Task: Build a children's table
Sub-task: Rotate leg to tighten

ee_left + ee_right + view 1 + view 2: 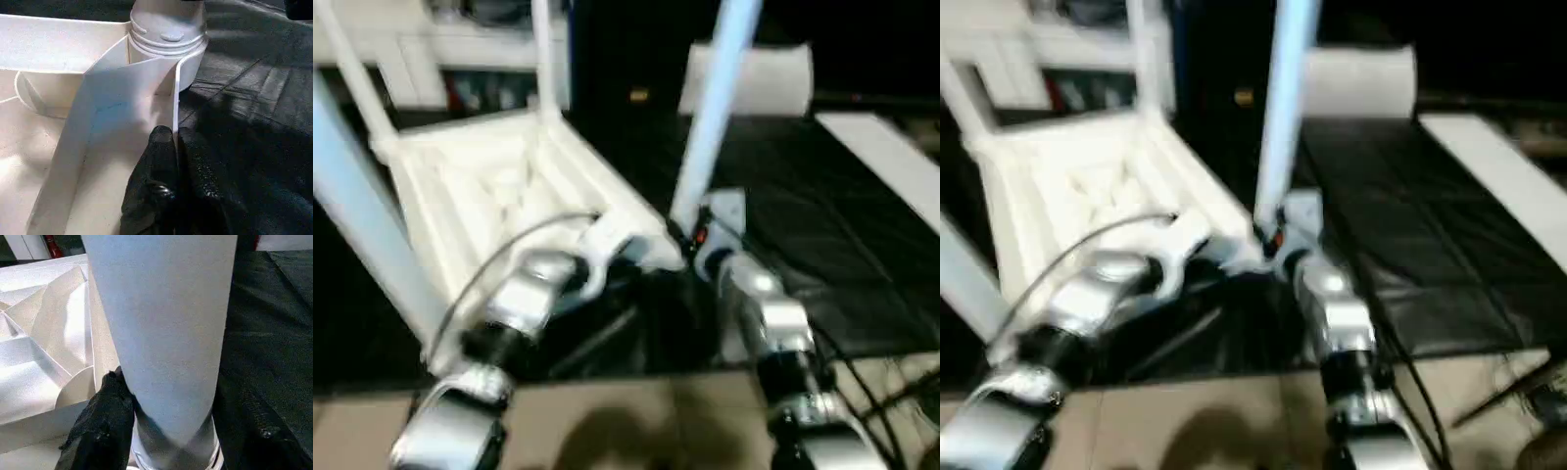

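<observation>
While tabletop (499, 186) lies inverted, black sheeting (822, 225) covers worktable.

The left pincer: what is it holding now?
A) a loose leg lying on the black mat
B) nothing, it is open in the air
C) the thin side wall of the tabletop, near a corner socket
C: in the left wrist view the left pincer is shut on the tabletop wall just below the corner socket.

A black mat (822, 245) covers the worktable (tan tiles (636, 421) nearer), white cabinet (440, 59) behind.
</observation>
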Available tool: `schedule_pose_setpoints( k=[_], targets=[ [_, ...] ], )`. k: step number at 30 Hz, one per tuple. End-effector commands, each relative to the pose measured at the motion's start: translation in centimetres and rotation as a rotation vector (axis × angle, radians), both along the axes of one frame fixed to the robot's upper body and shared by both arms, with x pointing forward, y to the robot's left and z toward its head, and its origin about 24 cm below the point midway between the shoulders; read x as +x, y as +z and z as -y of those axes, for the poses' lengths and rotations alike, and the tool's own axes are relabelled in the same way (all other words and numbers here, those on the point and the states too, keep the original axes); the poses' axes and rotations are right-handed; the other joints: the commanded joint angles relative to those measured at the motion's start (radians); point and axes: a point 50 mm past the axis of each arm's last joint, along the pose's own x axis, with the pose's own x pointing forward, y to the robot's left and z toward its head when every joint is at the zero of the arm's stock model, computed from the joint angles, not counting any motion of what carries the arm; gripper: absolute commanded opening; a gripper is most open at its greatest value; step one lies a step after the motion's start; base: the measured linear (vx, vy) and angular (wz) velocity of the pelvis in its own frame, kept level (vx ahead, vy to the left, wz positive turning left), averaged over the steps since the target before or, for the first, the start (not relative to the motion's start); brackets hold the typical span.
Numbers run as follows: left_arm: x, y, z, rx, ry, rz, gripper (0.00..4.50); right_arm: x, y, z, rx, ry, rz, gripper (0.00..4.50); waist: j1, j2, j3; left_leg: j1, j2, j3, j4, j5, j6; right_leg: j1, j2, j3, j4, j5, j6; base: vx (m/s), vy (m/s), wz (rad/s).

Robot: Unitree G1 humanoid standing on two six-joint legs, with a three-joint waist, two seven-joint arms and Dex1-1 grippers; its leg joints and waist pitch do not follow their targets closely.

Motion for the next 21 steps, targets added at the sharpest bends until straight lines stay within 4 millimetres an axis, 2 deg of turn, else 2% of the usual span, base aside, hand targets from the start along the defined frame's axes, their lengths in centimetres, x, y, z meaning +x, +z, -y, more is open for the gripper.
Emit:
schedule_pose_setpoints(
  k=[1, 2, 3, 6, 8, 9, 11, 12, 13, 14, 18, 19, 21],
  targets=[
    [0.2, 2.6, 2.3, -0.069, -0.089, 0.121, 0.0, -1.5, -1.1, -4.2, 0.051, 0.209, -0.043, 2.47, -0.002, 0.001, -0.06, -0.004, 0.048, -0.006, -0.088, -0.178, 0.05, 0.054, -0.071, 0.055, -0.096, -0.395, -0.135, 0.0, 0.0, 0.0],
    [0.1, 2.5, 2.0, -0.062, -0.1, 0.126, 0.0, -1.5, -1.2, -3.9, 0.052, 0.208, -0.032, 2.61, 0.0, 0.005, -0.062, -0.005, 0.049, -0.004, -0.089, -0.173, 0.05, 0.051, -0.074, 0.056, -0.102, -0.412, -0.128, 0.0, 0.0, 0.0],
    [0.1, 2.4, 1.7, -0.06, -0.105, 0.126, 0.0, -1.5, -1.2, -3.5, 0.058, 0.203, -0.029, 2.61, -0.001, 0.001, -0.061, -0.007, 0.053, -0.002, -0.09, -0.166, 0.049, 0.047, -0.071, 0.055, -0.106, -0.415, -0.117, 0.0, 0.0, 0.0],
    [-0.1, 2.2, 0.5, -0.044, -0.138, 0.129, 0.0, -1.6, -1.2, -2.1, 0.026, 0.218, 0.01, 2.98, 0.003, -0.004, -0.064, -0.017, 0.051, -0.002, -0.094, -0.12, 0.06, 0.055, -0.07, 0.053, -0.102, -0.378, -0.101, 0.0, 0.0, 0.0],
    [-0.2, 2.0, -0.4, -0.033, -0.154, 0.117, 0.0, -1.7, -1.2, -1.3, 0.02, 0.242, 0.027, 3.08, 0.003, -0.002, -0.066, -0.022, 0.049, -0.001, -0.094, -0.089, 0.07, 0.059, -0.068, 0.053, -0.096, -0.331, -0.108, 0.0, 0.0, 0.0],
    [-0.4, 1.9, -0.9, -0.026, -0.179, 0.113, 0.0, -1.9, -1.0, -0.7, 0.018, 0.276, 0.046, 3.2, 0.003, -0.001, -0.065, -0.024, 0.052, 0.0, -0.094, -0.072, 0.077, 0.059, -0.067, 0.053, -0.094, -0.286, -0.125, 0.0, 0.0, 0.0],
    [-0.5, 1.9, -1.4, -0.019, -0.214, 0.118, 0.0, -2.0, -1.0, -0.1, 0.01, 0.305, 0.056, 3.3, 0.005, -0.001, -0.067, -0.024, 0.054, -0.001, -0.094, -0.068, 0.079, 0.063, -0.066, 0.053, -0.089, -0.262, -0.134, 0.0, 0.0, 0.0],
    [-0.9, 1.9, -1.7, -0.013, -0.274, 0.135, 0.0, -2.2, -1.0, 0.5, -0.004, 0.341, 0.069, 3.42, 0.005, 0.0, -0.067, -0.021, 0.054, 0.001, -0.092, -0.066, 0.084, 0.06, -0.065, 0.054, -0.088, -0.247, -0.146, 0.0, 0.0, 0.0],
    [-1.2, 1.8, -2.0, -0.008, -0.322, 0.14, 0.0, -2.3, -0.9, 1.0, -0.018, 0.375, 0.083, 3.58, 0.005, -0.004, -0.067, -0.024, 0.054, 0.004, -0.091, -0.068, 0.089, 0.062, -0.065, 0.054, -0.088, -0.249, -0.147, 0.0, 0.0, 0.0],
    [-1.6, 1.4, -2.8, 0.028, -0.384, 0.118, 0.0, -2.6, -0.9, 2.1, -0.035, 0.447, 0.104, 3.58, 0.008, -0.002, -0.066, -0.024, 0.054, 0.004, -0.091, -0.071, 0.09, 0.061, -0.065, 0.054, -0.09, -0.259, -0.147, 0.0, 0.0, 0.0],
    [-2.3, 0.9, -4.1, 0.024, -0.496, 0.066, 0.0, -3.5, -0.3, 4.0, -0.047, 0.655, 0.111, 4.03, 0.013, -0.001, -0.064, -0.016, 0.06, 0.01, -0.09, -0.088, 0.099, 0.053, -0.06, 0.052, -0.091, -0.263, -0.166, 0.0, 0.0, 0.0],
    [-2.3, 0.9, -4.1, 0.024, -0.496, 0.066, 0.0, -3.5, -0.3, 4.0, -0.047, 0.655, 0.111, 4.03, 0.014, -0.001, -0.062, -0.017, 0.062, 0.009, -0.092, -0.093, 0.097, 0.053, -0.062, 0.052, -0.089, -0.268, -0.167, 0.0, 0.0, 0.0],
    [-2.6, 0.9, -4.6, 0.03, -0.568, 0.043, 0.0, -3.9, 0.2, 4.9, -0.008, 0.778, 0.085, 4.03, 0.019, 0.001, -0.065, -0.017, 0.065, 0.008, -0.092, -0.101, 0.094, 0.056, -0.064, 0.052, -0.088, -0.27, -0.174, 0.0, 0.0, 0.0]
  ],
)
